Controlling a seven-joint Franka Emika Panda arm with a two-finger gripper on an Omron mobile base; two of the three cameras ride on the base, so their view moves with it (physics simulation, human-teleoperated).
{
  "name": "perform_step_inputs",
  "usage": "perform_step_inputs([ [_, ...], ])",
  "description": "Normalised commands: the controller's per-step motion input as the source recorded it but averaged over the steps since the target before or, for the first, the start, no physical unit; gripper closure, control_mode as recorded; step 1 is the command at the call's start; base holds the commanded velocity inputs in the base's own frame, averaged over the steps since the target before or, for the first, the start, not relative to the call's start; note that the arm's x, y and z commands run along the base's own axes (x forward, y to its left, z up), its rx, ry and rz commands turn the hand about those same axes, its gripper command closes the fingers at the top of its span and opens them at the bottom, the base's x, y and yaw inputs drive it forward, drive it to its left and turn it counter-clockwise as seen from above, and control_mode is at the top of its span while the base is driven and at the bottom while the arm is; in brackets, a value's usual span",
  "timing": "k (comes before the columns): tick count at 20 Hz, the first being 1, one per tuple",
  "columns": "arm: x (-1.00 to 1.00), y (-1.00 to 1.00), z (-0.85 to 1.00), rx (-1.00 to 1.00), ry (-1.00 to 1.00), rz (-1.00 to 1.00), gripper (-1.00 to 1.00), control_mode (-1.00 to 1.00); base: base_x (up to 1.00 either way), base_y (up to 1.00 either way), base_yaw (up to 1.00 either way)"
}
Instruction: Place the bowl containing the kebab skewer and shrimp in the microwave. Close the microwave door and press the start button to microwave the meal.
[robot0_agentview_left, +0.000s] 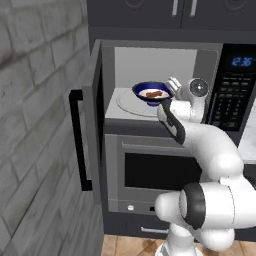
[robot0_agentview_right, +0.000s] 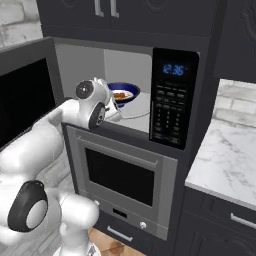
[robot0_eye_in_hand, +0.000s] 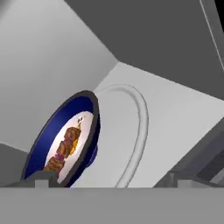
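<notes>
The dark blue bowl (robot0_agentview_left: 151, 93) (robot0_agentview_right: 123, 93) (robot0_eye_in_hand: 65, 140) rests inside the microwave (robot0_agentview_left: 230, 90) (robot0_agentview_right: 170, 100), on the round glass turntable (robot0_agentview_left: 131, 103) (robot0_eye_in_hand: 139, 127). On its white inside lies the brown kebab skewer (robot0_eye_in_hand: 62, 152) (robot0_agentview_left: 154, 93), with the orange shrimp (robot0_eye_in_hand: 75, 140) peeking out beside it. My gripper (robot0_agentview_left: 173, 86) (robot0_eye_in_hand: 109, 180) is just in front of the bowl at the cavity mouth, open, holding nothing. One fingertip (robot0_eye_in_hand: 41, 178) is close to the bowl's rim. The microwave door (robot0_agentview_left: 95, 120) (robot0_agentview_right: 25, 95) is swung wide open to the left.
Below the microwave is an oven (robot0_agentview_left: 150, 172) (robot0_agentview_right: 120, 175) with a dark window. A brick wall (robot0_agentview_left: 35, 125) runs close behind the open door. To the right lies a marble counter (robot0_agentview_right: 230, 150). Dark cabinets (robot0_agentview_right: 125, 15) hang above.
</notes>
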Motion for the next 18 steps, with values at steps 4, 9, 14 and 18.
perform_step_inputs([
  [4, -1.00, -0.03, 0.00, -0.50, 0.09, 0.43, -1.00, -1.00, 0.00, 0.00, 0.00],
  [9, -1.00, 0.00, 0.00, -0.60, 0.12, 0.46, -1.00, -1.00, 0.00, 0.00, 0.00],
  [14, -0.99, 0.18, 0.11, -0.68, 0.18, 0.42, -1.00, -1.00, 0.00, 0.00, 0.00],
  [18, -1.00, 0.32, 0.23, -0.72, 0.17, 0.39, -1.00, -1.00, 0.00, 0.00, 0.00],
])
